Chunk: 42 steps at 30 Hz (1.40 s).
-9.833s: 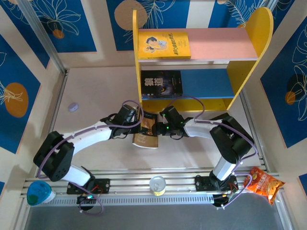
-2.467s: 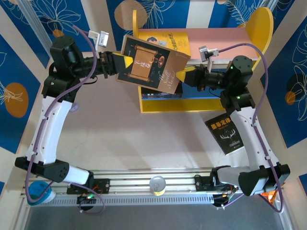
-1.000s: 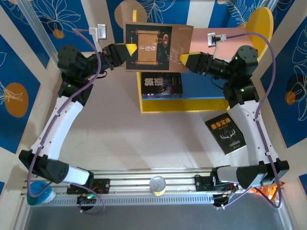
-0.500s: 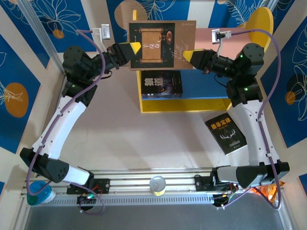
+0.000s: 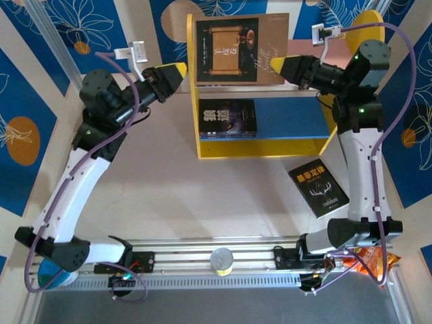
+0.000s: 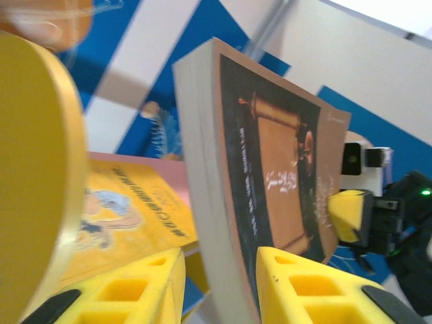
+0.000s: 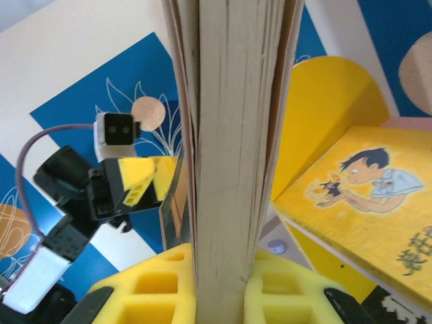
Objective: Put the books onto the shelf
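Note:
The tan scroll-picture book (image 5: pixel 241 49) hangs over the shelf's (image 5: pixel 263 147) pink upper board, and my right gripper (image 5: pixel 278 65) is shut on its right edge. In the right wrist view its page block (image 7: pixel 229 135) is clamped between the pads of that gripper (image 7: pixel 219 260). My left gripper (image 5: pixel 181 69) is open, just left of the book. Its pads (image 6: pixel 297 277) are short of the book's left edge, with nothing between them. A yellow cartoon book (image 7: pixel 351 196) lies on the upper board. One black book (image 5: pixel 228 119) lies on the lower tier, another (image 5: pixel 318 187) on the table.
The shelf's yellow left panel (image 5: pixel 191 67) stands close to the left fingers. An orange snack bag (image 5: pixel 374 260) lies at the front right, a can (image 5: pixel 221 260) on the front rail and a teal cup (image 5: pixel 47 277) at the front left.
My left gripper has let go of the tan book's left edge and drawn back to the left. The right gripper has carried the book farther back, over the shelf's top.

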Tool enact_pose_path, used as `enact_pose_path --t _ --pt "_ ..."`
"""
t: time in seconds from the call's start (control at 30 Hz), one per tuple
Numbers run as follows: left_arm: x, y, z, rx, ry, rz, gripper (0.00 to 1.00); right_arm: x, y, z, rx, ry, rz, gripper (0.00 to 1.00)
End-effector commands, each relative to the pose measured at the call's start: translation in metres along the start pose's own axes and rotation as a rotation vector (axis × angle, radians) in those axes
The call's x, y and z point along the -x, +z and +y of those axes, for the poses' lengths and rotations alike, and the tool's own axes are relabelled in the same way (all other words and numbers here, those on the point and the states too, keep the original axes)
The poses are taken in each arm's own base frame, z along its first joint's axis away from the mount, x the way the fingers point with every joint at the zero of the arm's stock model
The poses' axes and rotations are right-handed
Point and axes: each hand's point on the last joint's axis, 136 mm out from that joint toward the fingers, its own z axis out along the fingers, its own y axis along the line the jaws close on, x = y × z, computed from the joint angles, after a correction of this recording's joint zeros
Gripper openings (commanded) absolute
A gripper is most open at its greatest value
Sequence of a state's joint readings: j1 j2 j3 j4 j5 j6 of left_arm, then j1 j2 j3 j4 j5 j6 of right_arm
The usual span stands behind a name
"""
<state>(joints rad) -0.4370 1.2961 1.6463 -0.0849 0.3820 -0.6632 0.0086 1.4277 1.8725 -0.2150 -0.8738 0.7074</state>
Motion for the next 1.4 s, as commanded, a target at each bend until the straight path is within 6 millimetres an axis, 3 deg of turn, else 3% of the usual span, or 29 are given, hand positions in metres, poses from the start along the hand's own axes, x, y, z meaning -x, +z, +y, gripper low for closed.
enact_pose_path --t 0.0,0.23,0.63,1.37 --pt "0.001 -0.017 0.024 0.182 0.081 -0.012 0.33 0.009 -0.004 0.006 0.006 -0.024 0.005 0.00" --pt "-0.002 -0.026 0.035 0.248 0.108 -0.003 0.34 0.012 0.003 -0.019 -0.017 0.024 0.024 0.00" --pt "-0.008 -0.029 0.041 0.277 0.132 0.015 0.34 0.002 0.021 -0.055 -0.027 0.091 0.061 0.00" --pt "-0.007 -0.035 0.039 0.282 0.149 0.015 0.35 -0.017 0.048 -0.079 -0.075 0.137 0.117 0.03"
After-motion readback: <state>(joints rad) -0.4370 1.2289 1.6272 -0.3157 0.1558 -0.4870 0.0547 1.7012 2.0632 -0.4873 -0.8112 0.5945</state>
